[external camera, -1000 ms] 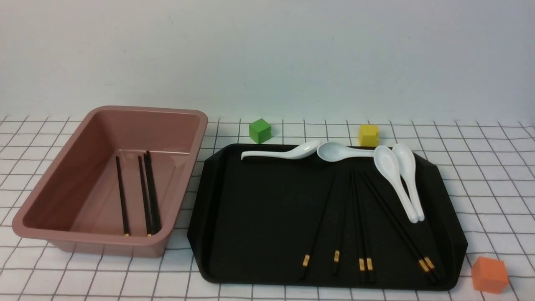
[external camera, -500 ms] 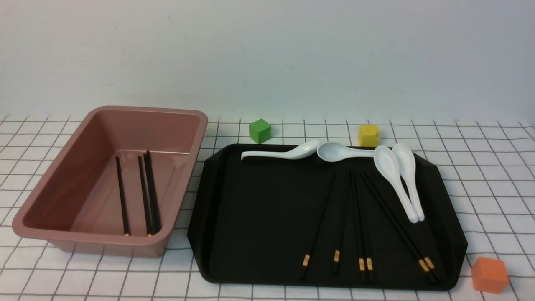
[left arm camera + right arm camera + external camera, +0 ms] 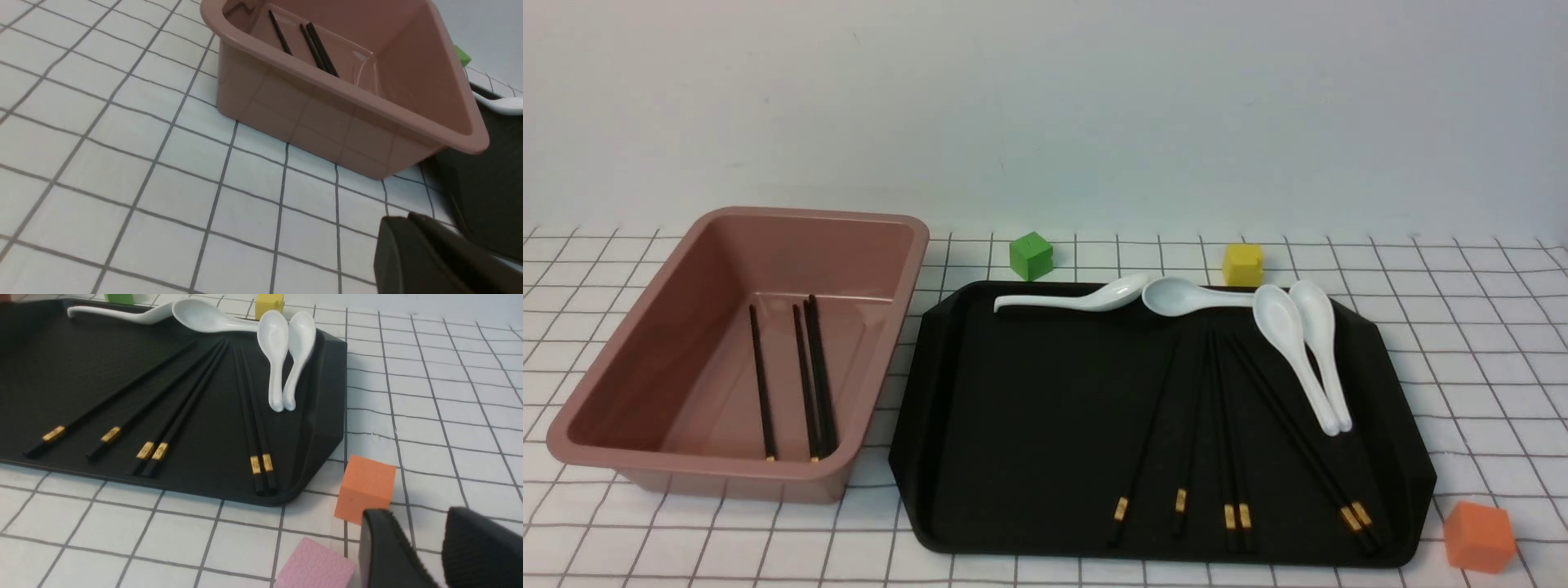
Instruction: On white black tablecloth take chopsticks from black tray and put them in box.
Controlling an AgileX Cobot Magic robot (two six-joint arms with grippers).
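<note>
The black tray (image 3: 1029,408) lies on the checked tablecloth (image 3: 1486,351) at centre right. Several black chopsticks (image 3: 1221,433) with gold bands fan across its right half; they also show in the right wrist view (image 3: 184,404). The pinkish-brown box (image 3: 621,384) stands left of the tray with three chopsticks (image 3: 809,384) inside, also seen in the left wrist view (image 3: 314,47). Neither gripper shows in the front view. My left gripper (image 3: 402,220) is shut and empty above the cloth near the box's corner. My right gripper (image 3: 419,518) is open and empty, beside the tray's near right corner.
Several white spoons (image 3: 1298,343) lie along the tray's far and right side. A green cube (image 3: 1031,255) and a yellow cube (image 3: 1242,264) sit behind the tray. An orange cube (image 3: 1478,536) sits off its near right corner, a pink cube (image 3: 314,565) close to my right gripper.
</note>
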